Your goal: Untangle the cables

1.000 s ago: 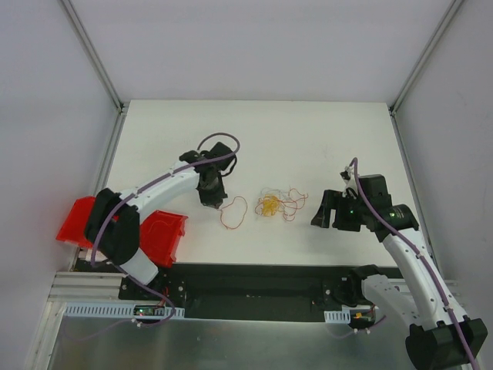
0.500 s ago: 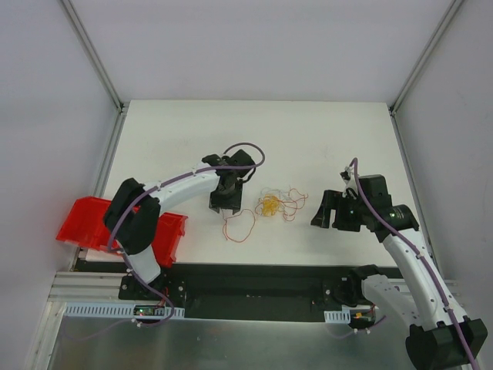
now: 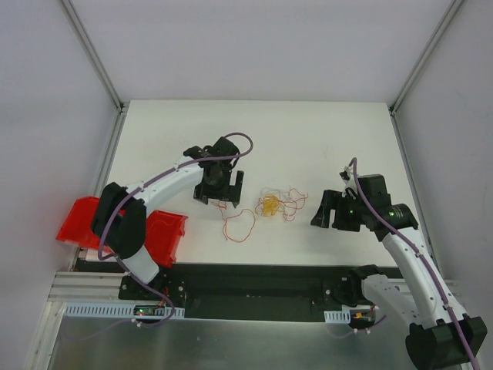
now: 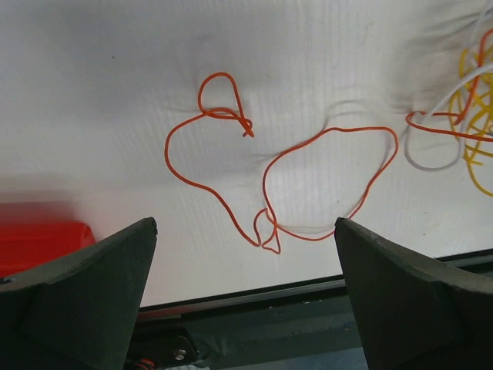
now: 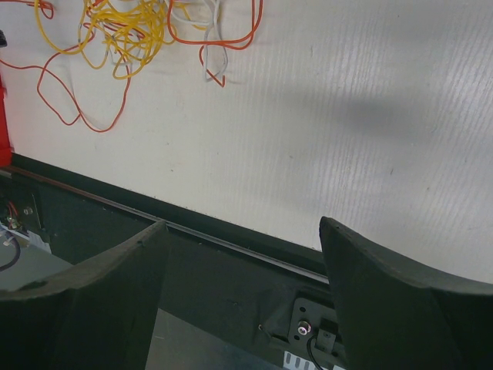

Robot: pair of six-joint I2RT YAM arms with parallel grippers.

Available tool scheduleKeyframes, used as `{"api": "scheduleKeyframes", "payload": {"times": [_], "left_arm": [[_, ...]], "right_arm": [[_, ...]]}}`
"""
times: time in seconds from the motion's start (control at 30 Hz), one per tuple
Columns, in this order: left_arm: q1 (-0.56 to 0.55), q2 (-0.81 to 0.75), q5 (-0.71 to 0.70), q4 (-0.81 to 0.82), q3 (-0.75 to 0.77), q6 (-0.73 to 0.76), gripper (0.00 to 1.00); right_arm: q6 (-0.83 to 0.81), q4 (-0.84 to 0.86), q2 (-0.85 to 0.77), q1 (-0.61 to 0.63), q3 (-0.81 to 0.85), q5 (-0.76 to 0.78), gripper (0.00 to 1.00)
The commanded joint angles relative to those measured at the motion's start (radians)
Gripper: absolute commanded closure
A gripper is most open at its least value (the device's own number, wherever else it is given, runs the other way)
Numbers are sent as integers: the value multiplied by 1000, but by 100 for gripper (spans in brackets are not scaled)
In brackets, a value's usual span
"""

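1. At the far left: a red bin (image 3: 168, 231), well apart from the work.
2. Next, wide-spread jaws on the left gripper (image 3: 219, 202), gripping nothing, hanging over the white table (image 3: 308, 131) left of centre.
3. Just on the base side of those fingers, not touching them: one loose red strand (image 3: 239, 223), flat on the surface and seemingly free of the heap. From the wrist camera, dead ahead between the fingers, long axis crosswise, two open loops with a small kink at each end.
4. Further right, mid-table: the rest of the cables (image 3: 279, 204), a small limp knot of yellow, red and whitish wire, yellow bunched at the core, red loops straying outward.
5. Last, the right gripper (image 3: 322, 210), likewise open and empty, pointing left, just beside the knot's right edge. Probably the nearer arm for the next pull, the left almost as near.
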Motion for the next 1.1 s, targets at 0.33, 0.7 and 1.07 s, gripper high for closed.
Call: {"api": "scheduleKeyframes", "payload": {"times": [0.33, 0.7, 1.07], "left_arm": [[-46, 133, -28, -18, -2, 356, 13], [-124, 223, -136, -47, -13, 362, 34], [-153, 176, -220, -66, -13, 281, 88]], "right_arm": [[-3, 16, -16, -6, -5, -5, 19], [3, 16, -2, -6, -5, -5, 19], [2, 17, 10, -4, -6, -11, 19]]}}
